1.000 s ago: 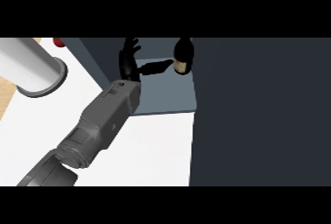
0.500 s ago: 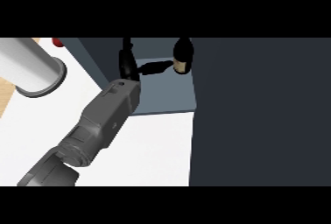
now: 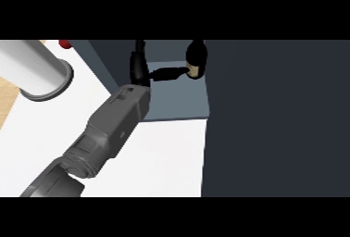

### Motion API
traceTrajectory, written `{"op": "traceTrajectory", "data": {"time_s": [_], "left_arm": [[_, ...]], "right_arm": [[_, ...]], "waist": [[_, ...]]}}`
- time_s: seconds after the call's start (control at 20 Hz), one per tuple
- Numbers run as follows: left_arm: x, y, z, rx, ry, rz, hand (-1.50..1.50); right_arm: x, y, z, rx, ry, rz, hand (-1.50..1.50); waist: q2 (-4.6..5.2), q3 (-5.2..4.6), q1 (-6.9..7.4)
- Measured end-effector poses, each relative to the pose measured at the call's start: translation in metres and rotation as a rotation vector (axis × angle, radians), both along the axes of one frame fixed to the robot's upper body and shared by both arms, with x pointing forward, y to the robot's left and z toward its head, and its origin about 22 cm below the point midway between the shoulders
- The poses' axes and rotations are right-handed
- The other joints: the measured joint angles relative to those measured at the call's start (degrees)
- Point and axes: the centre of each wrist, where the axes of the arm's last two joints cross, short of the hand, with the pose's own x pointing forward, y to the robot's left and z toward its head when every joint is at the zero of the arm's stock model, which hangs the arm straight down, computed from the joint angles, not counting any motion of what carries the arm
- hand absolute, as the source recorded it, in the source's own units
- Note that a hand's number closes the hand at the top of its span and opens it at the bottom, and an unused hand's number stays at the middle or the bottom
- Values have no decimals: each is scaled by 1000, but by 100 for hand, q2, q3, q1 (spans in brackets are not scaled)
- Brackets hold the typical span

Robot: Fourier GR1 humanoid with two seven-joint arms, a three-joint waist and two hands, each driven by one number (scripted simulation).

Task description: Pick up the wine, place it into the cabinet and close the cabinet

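Wine, a dark glass bottle with a pale tan label (image 3: pixel 196 59), stood upright inside the open grey-blue cabinet (image 3: pixel 179 99), near the back of its floor and close against the dark wall at the right. One grey forearm came up from the lower left of the head view across the white counter top (image 3: pixel 164 157) and reached into the cabinet. Which arm it was could not be told for sure from its placing alone, but it entered from the left side, so it read as the left hand (image 3: pixel 142 69). That black hand was spread: its fingers pointed straight up toward the back of the cabinet, and its thumb (image 3: pixel 167 73) stuck out sideways to the right, the tip touching or almost touching the bottle's label. Nothing was curled round the bottle. The bottle stood free on the cabinet floor. A tall white cylinder with a flared grey base (image 3: pixel 34 69) stood on the counter at the far left, well apart from the cabinet, and a small red object (image 3: pixel 65 43) showed at the top edge just beside it.
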Motion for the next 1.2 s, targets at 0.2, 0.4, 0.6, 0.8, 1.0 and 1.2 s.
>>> {"op": "traceTrajectory", "data": {"time_s": [0.2,0.4,0.6,0.8,1.0,1.2], "left_arm": [[-2,-6,2,-60,-43,-60,-150],[-6,-10,1,-104,-90,-101,-150],[-10,-13,1,-141,-114,-143,-150],[-16,-17,3,-172,-134,-178,-150],[-24,-17,7,-195,-147,-204,-150],[-43,-15,1,-222,-146,-231,-150]], "right_arm": [[-1,3,-1,19,9,1,-150],[-3,3,-1,22,24,-10,-150],[-5,1,-2,19,26,-24,-150],[-5,2,-2,23,32,-30,-150],[-6,3,-2,30,35,-32,-150],[-6,2,-2,25,32,-45,-150]], "waist": [[-25,-5,72],[-65,-6,150],[-97,-2,221],[-124,-3,290],[-147,-3,345],[-162,-2,387]]}}
